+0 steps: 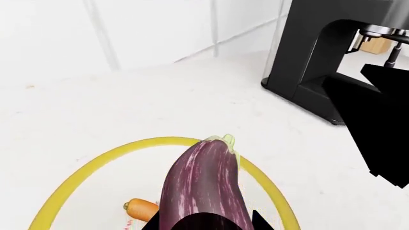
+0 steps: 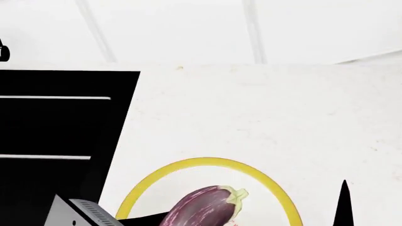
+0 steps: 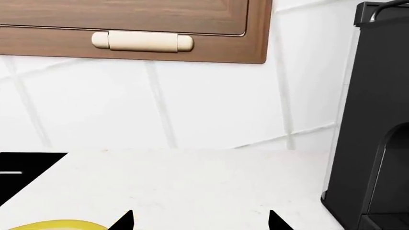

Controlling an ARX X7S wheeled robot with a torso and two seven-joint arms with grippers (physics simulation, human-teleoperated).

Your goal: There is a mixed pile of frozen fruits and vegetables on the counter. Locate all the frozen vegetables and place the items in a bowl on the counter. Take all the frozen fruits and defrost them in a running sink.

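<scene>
eggplant (image 2: 204,207) cap-up-right over bowl (image 2: 188,165)

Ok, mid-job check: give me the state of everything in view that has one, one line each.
Eggplant: held by the left gripper over the bowl, cap end forward, not yet released.
Bowl: upright on the counter, a carrot already lying inside.
Left gripper: shut on the eggplant.
Right gripper: open, empty, only its fingertips showing.
Coffee machine: standing on the counter, nothing visible under its spout.
</scene>
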